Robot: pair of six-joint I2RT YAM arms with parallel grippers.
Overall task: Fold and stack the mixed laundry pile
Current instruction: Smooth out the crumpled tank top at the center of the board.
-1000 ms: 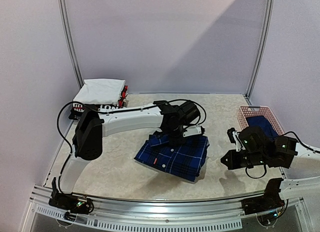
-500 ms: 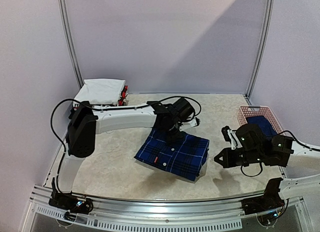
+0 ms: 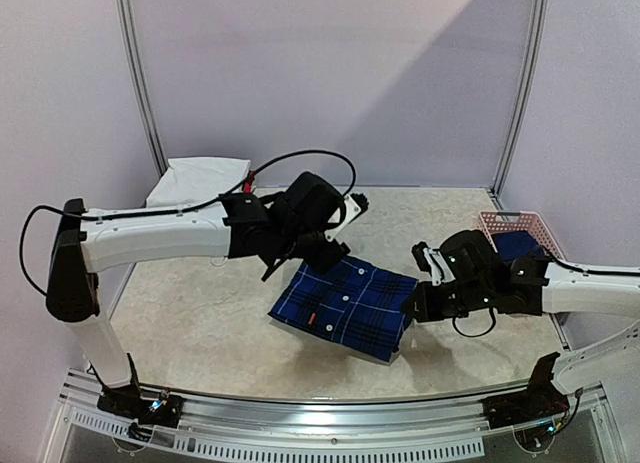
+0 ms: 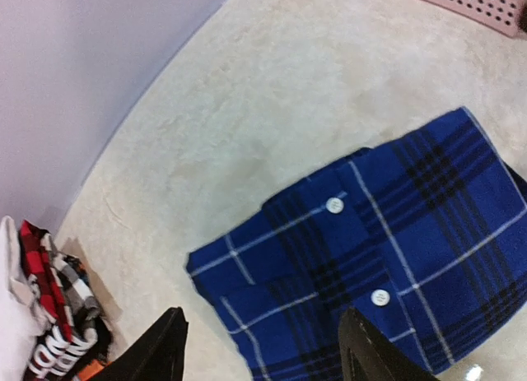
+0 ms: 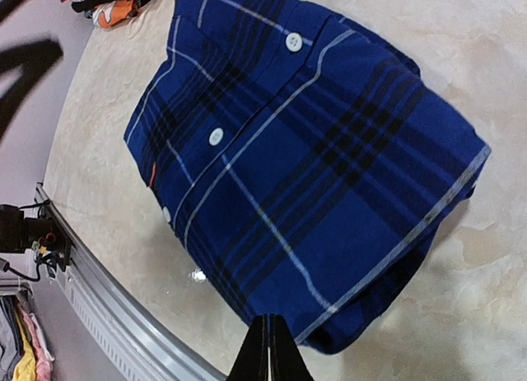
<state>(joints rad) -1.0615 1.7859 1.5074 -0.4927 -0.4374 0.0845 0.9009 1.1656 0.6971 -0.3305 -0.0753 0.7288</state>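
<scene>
The dark-blue plaid shirt (image 3: 348, 305) lies folded on the table, buttons up, white lines showing (image 4: 395, 225) (image 5: 305, 159). My left gripper (image 3: 322, 251) hovers above the shirt's back-left corner, open, with nothing between its fingers (image 4: 268, 356). My right gripper (image 3: 412, 305) is shut and empty, its tips (image 5: 269, 352) just off the shirt's folded right edge. A navy garment (image 3: 516, 245) lies in the pink basket, partly hidden behind my right arm.
A stack of folded garments with a white one on top (image 3: 205, 178) sits at the back left, its red and black edges in the left wrist view (image 4: 49, 315). The pink lattice basket (image 3: 498, 221) stands at the right. A metal rail (image 3: 330, 423) runs along the front edge.
My left gripper opened, let go of the plaid shirt, and rose back to the left. My right arm swung left up to the shirt's right edge.
</scene>
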